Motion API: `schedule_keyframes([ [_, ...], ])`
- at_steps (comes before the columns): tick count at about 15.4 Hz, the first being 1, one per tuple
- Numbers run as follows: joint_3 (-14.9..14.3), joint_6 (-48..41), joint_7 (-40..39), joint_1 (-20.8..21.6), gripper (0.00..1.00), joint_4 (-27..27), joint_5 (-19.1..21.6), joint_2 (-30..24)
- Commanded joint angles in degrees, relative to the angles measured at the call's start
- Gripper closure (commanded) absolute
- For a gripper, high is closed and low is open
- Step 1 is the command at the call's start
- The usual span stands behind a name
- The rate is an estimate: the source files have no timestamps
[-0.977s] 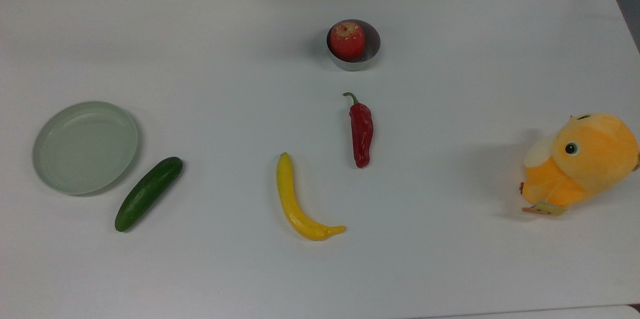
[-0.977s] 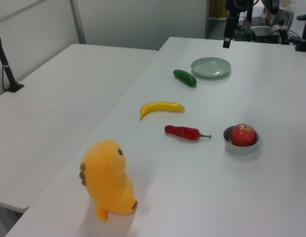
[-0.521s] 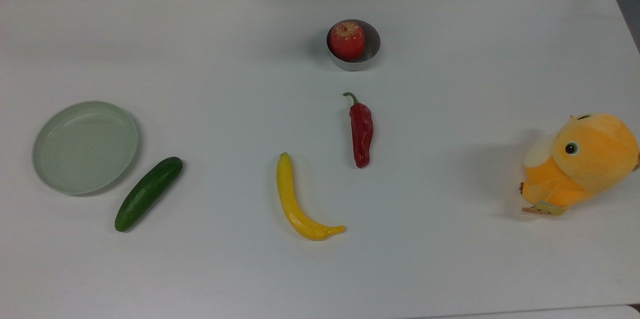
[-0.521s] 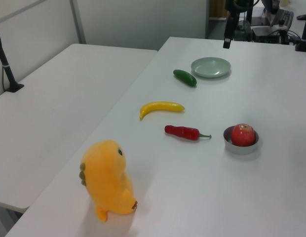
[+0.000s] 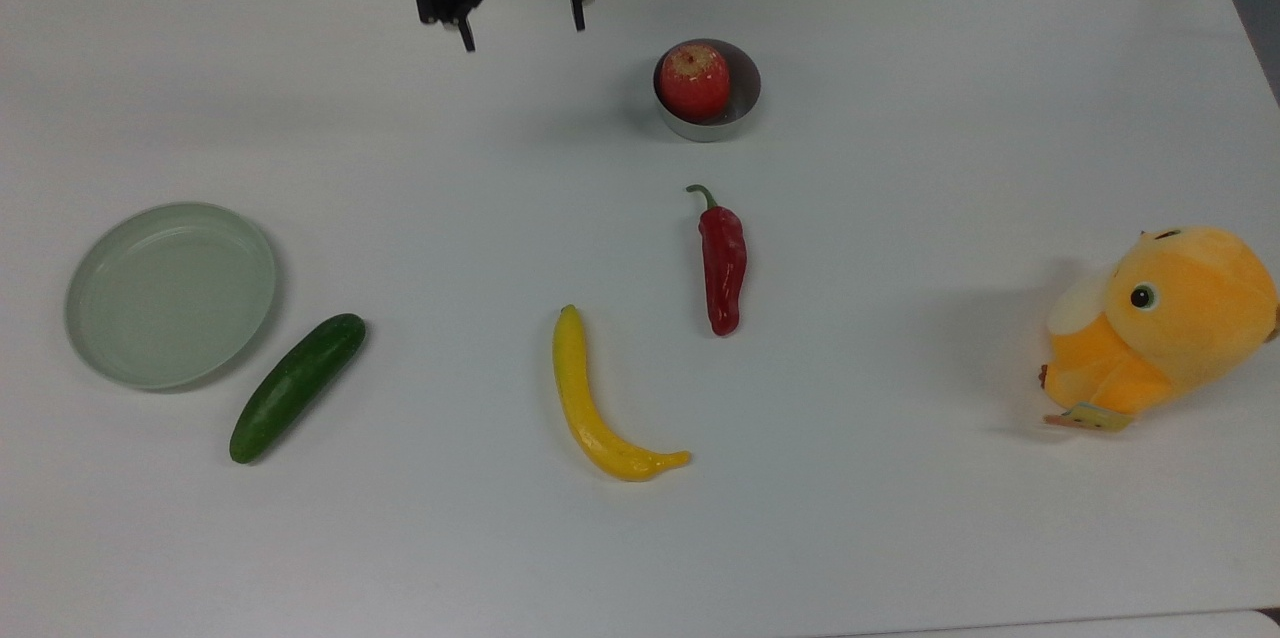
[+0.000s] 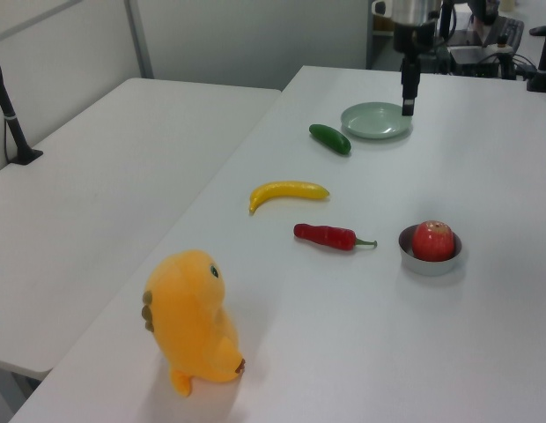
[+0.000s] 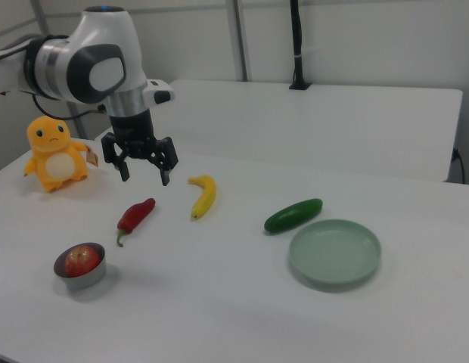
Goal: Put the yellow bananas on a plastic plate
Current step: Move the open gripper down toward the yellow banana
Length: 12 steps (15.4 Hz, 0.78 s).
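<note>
Lying nearest the top view's bottom edge, the banana (image 5: 595, 408) rests flat on the white tabletop (image 5: 900, 538), its hooked tip pointing toward the top view's right, untouched and well apart from the plate (image 5: 170, 294). Just beyond it, toward the top view's right, sits the red chili (image 5: 722, 263), and toward the top view's left the cucumber (image 5: 296, 386) lies just beside the plate's rim, nearly touching it. The plate holds nothing. An orange plush toy (image 5: 1160, 323) stands off at the top view's right edge (well clear of any likely path). Farther back is a small metal bowl (image 5: 740, 113) with a red apple (image 5: 694, 80) in it, and farthest of all the gripper (image 5: 520, 23) hangs above the bare tabletop, its fingers (image 7: 166, 175) spread wide apart with nothing between them. By my reading the task has barely begun: nothing has been grasped, and the whole job is left. The arm must travel over to the banana, come down across its slim middle, close, lift, carry it past the cucumber and set it inside the plate's raised rim.
</note>
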Motion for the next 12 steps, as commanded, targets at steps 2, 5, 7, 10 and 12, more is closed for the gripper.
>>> schedule_keyframes([
  [2,-0.2,6.7,-0.5,0.5,0.00,2.6,-0.7,4.2],
  [5,-0.3,12.3,2.4,0.8,0.00,6.9,-0.5,9.3],
  [7,-0.2,18.7,5.8,1.1,0.00,9.1,-1.1,13.1],
  [10,-0.3,27.9,6.2,2.2,0.00,9.3,-1.2,16.7],
  [12,-0.4,33.0,6.5,2.6,0.00,9.4,-1.2,19.3],
])
